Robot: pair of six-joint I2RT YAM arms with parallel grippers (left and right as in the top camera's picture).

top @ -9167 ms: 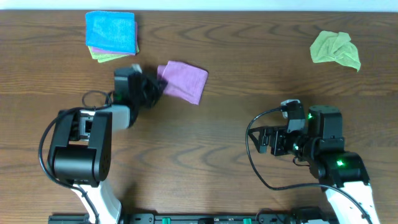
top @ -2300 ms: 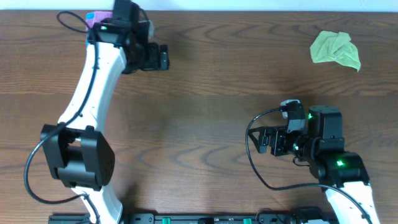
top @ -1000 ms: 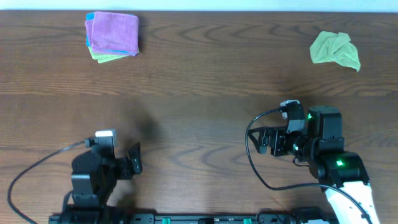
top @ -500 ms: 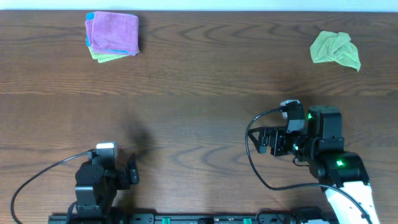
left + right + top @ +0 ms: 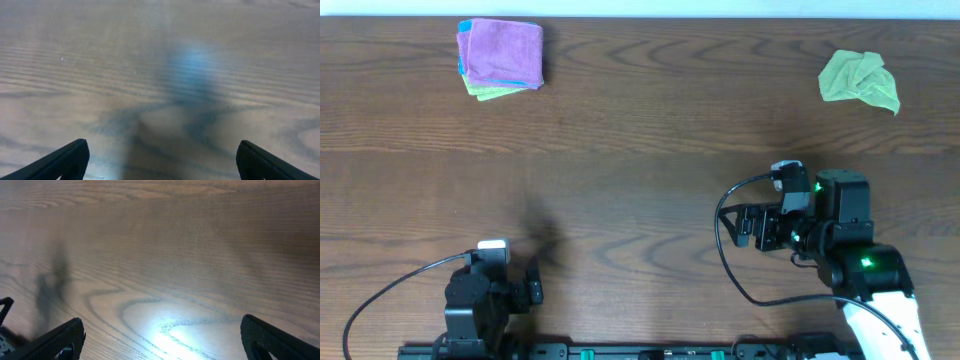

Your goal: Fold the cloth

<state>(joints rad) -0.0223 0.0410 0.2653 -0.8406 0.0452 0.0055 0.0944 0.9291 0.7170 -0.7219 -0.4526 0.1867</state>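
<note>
Overhead: folded purple cloth topping a stack at the desk's far-left corner, green cloth crumpled far right; left claw and right claw down near the front, well apart from both. Left wrist: fingers spread wide over bare wood. Right wrist: fingers likewise apart, gripping nothing.

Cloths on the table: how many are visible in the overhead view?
4. Three are stacked far left: purple cloth on top, blue cloth under it, yellow-green cloth at the bottom. A crumpled green cloth lies far right. More may be hidden underneath.
</note>
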